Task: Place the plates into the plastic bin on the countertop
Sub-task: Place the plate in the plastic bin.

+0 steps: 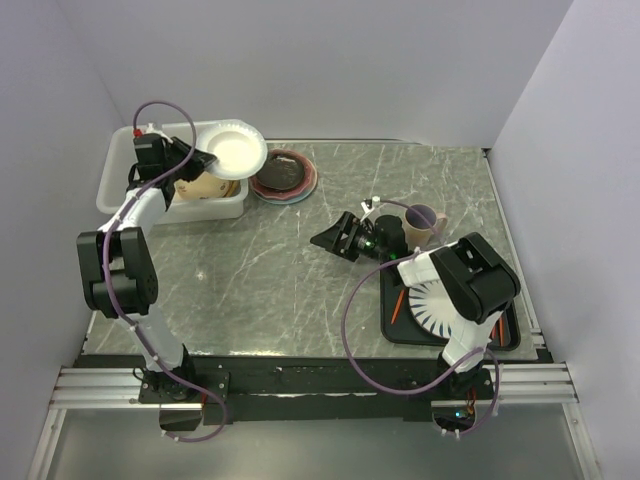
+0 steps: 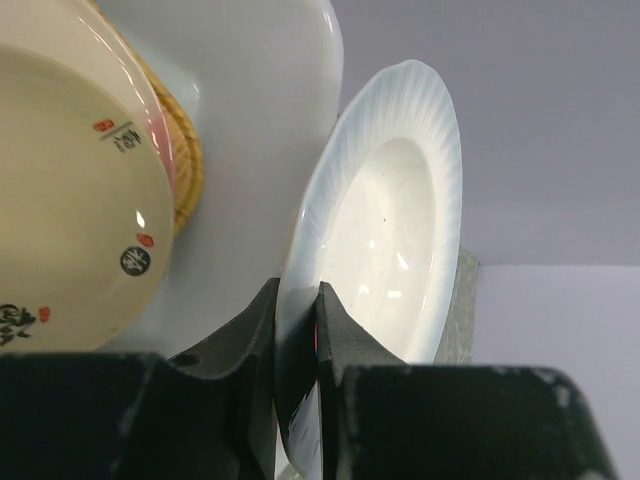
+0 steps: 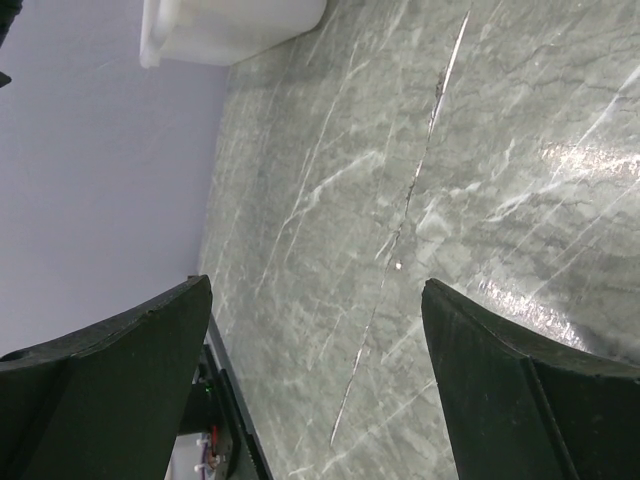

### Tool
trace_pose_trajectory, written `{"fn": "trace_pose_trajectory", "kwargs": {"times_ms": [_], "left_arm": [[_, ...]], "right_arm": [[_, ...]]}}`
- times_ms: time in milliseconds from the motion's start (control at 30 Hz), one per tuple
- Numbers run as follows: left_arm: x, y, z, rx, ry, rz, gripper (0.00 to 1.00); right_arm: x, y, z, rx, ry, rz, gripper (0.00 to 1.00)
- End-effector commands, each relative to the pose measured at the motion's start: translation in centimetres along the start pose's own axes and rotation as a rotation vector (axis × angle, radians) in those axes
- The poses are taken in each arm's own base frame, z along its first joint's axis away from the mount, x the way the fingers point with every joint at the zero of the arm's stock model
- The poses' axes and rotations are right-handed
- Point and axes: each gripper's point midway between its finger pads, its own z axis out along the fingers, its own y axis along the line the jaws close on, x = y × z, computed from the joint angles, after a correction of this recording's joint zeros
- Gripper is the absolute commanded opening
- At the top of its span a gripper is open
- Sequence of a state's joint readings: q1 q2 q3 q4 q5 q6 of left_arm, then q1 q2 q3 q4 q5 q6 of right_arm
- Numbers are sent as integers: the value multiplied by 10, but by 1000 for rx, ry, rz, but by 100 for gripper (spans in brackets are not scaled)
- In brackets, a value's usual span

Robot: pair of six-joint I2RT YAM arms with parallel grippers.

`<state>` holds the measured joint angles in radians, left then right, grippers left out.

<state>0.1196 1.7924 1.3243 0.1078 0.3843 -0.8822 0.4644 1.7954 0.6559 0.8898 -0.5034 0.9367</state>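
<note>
The left pincer point(image 1: 200, 160) is closed on the rim of a white plate point(image 1: 232, 148) and holds it over the right end of the bin point(image 1: 120, 190), at the far left of the surface point(image 1: 280, 290). In the left wrist view, the two dark fingers point(image 2: 345, 335) clamp the lower edge of the white plate point(image 2: 390, 230). It has a fluted rim and a smooth centre, and here it appears nearly on edge. Beside it the white wall of the bin point(image 2: 270, 110) rises. Inside the bin lies a cream plate point(image 2: 70, 190) with a pink edge and small red and black marks. It rests on a tan-gold plate point(image 2: 188, 160) with a rough texture. The held plate does not seem to touch either of them.

Just to the right of the bin stands a stack of plates point(image 1: 283, 175), with a dark brown pink-rimmed one on top and other rims showing under it.

The right pincer point(image 1: 332, 240) is near the middle of the surface, pointing left, well apart from the bin. In the right wrist view it is wide open point(image 3: 317, 290), with only the veined surface point(image 3: 450, 160) between its fingers, and it holds nothing. The bin point(image 3: 230, 25) shows at the top of that view.

Near the right arm, a mug point(image 1: 422, 220) stands just behind a black tray point(image 1: 395, 330), which carries a white plate with dark stripes point(image 1: 430, 300).
</note>
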Motion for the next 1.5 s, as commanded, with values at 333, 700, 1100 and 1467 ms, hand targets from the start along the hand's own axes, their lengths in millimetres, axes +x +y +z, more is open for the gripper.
{"fn": "trace_pose_trajectory", "kwargs": {"times_ms": [333,700,1100,1467], "left_arm": [[-88,-13,-20,66,-199,12,1],[-99,33,-19,-42,-222,-23,1],[-87,79,1,-160,-174,-28,1],[-80,99,12,-219,-135,-28,1]], "right_arm": [[-13,5,13,-43,-12,-26,92],[-13,-3,17,-17,-15,-17,92],[-12,-8,19,4,-14,-17,92],[-10,-11,19,14,-7,-18,92]]}}
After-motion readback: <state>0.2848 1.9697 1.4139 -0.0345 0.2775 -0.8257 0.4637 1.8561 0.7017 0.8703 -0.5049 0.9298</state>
